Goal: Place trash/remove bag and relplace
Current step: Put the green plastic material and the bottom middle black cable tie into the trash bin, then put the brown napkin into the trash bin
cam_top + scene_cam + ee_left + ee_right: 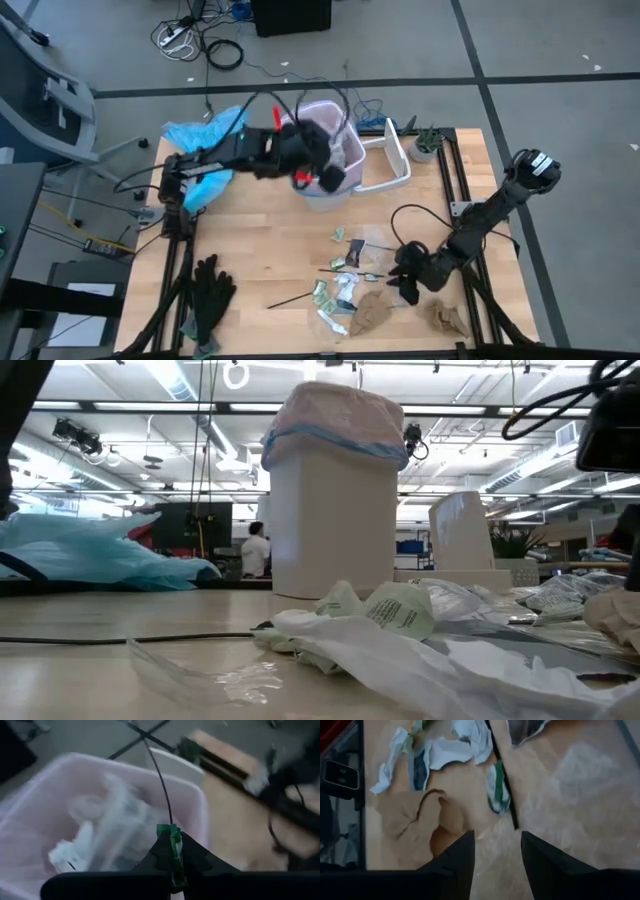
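We looked down on a wooden table (270, 240) in a big lit hall. Nearest us, scraps of trash (350, 290) lay scattered across the boards, and the right gripper (408, 285) hovered low over them, fingers spread, nothing pinched. Farther back, the left gripper (325, 178) hung above the lined bin (330, 165), pressed together on a green-printed wrapper (172, 845). Some rubbish sat inside the bag (60, 805); we judged plenty left, and the bag swap untouched.

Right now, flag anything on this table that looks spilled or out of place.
Trash lies scattered loose over the table near the right gripper, not in the lined bin. The bin's white lid lies off beside it.
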Action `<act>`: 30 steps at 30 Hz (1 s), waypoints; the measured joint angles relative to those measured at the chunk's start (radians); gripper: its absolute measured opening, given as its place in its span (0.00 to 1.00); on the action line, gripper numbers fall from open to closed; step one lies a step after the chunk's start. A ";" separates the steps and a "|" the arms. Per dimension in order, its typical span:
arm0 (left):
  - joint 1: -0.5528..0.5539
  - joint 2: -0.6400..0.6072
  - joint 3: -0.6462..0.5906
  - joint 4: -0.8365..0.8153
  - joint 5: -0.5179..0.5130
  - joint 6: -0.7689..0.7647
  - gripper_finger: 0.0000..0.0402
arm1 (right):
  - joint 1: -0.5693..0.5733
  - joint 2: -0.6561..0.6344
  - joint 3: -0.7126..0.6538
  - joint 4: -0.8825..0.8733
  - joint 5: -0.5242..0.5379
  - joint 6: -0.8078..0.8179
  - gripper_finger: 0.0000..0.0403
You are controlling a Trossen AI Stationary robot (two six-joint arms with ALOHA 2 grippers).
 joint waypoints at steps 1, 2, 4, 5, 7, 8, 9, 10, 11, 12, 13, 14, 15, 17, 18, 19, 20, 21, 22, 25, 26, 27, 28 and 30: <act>0.018 0.002 0.000 0.007 -0.001 -0.025 0.05 | -0.013 0.000 0.000 0.010 -0.012 -0.026 0.36; 0.035 0.004 0.000 0.005 -0.003 -0.057 0.05 | -0.025 0.000 0.000 0.022 -0.023 -0.049 0.36; 0.058 0.013 -0.001 -0.005 0.002 -0.114 0.05 | -0.045 0.000 0.000 0.036 -0.048 -0.089 0.36; 0.067 0.014 -0.001 -0.014 0.010 -0.129 0.05 | -0.054 0.000 0.000 0.044 -0.061 -0.105 0.36; 0.079 0.017 -0.001 -0.063 0.030 -0.163 0.05 | -0.069 0.000 0.000 0.053 -0.084 -0.132 0.36; 0.080 0.025 -0.001 -0.089 0.031 -0.191 0.05 | -0.074 0.000 0.000 0.052 -0.096 -0.142 0.36; 0.080 0.028 -0.001 -0.116 0.031 -0.219 0.05 | -0.077 0.000 0.000 0.051 -0.103 -0.148 0.36; 0.080 0.030 -0.001 -0.152 0.031 -0.239 0.05 | -0.080 0.000 0.000 0.052 -0.109 -0.155 0.35; 0.079 0.034 -0.002 -0.180 0.031 -0.255 0.05 | -0.082 0.000 0.000 0.053 -0.113 -0.162 0.35; 0.078 0.042 -0.002 -0.189 0.030 -0.262 0.05 | -0.084 0.000 0.000 0.054 -0.117 -0.164 0.35; 0.077 0.046 -0.002 -0.186 0.032 -0.267 0.05 | -0.084 0.000 0.000 0.054 -0.118 -0.166 0.35; 0.077 0.048 -0.002 -0.187 0.037 -0.280 0.06 | -0.084 0.000 0.000 0.055 -0.119 -0.171 0.35; 0.077 0.052 -0.002 -0.186 0.047 -0.292 0.07 | -0.084 0.000 0.000 0.055 -0.119 -0.178 0.35; 0.077 0.063 -0.002 -0.174 0.061 -0.319 0.10 | -0.084 0.000 0.000 0.057 -0.119 -0.191 0.35; 0.078 0.064 -0.002 -0.178 0.073 -0.334 0.12 | -0.084 0.000 0.000 0.059 -0.119 -0.196 0.35; 0.079 0.065 -0.002 -0.180 0.085 -0.340 0.14 | -0.085 0.000 0.000 0.061 -0.119 -0.198 0.35; 0.079 0.067 -0.002 -0.178 0.089 -0.341 0.16 | -0.087 0.000 0.000 0.063 -0.119 -0.198 0.35; 0.079 0.069 -0.002 -0.176 0.091 -0.341 0.19 | -0.087 0.000 0.000 0.063 -0.120 -0.198 0.35; 0.079 0.069 -0.002 -0.177 0.092 -0.342 0.21 | -0.088 0.000 0.000 0.064 -0.121 -0.198 0.35; 0.079 0.072 -0.002 -0.185 0.095 -0.325 0.28 | -0.088 0.000 0.000 0.070 -0.125 -0.199 0.35; 0.079 0.072 -0.002 -0.185 0.095 -0.301 0.29 | -0.088 0.000 0.000 0.070 -0.127 -0.200 0.35; 0.079 0.072 -0.002 -0.186 0.095 -0.275 0.31 | -0.088 0.000 0.000 0.070 -0.127 -0.202 0.34; 0.079 0.072 -0.002 -0.186 0.094 -0.254 0.32 | -0.088 0.000 0.000 0.071 -0.127 -0.203 0.34; 0.079 0.068 -0.002 -0.190 0.091 -0.230 0.33 | -0.088 0.000 0.000 0.070 -0.127 -0.204 0.34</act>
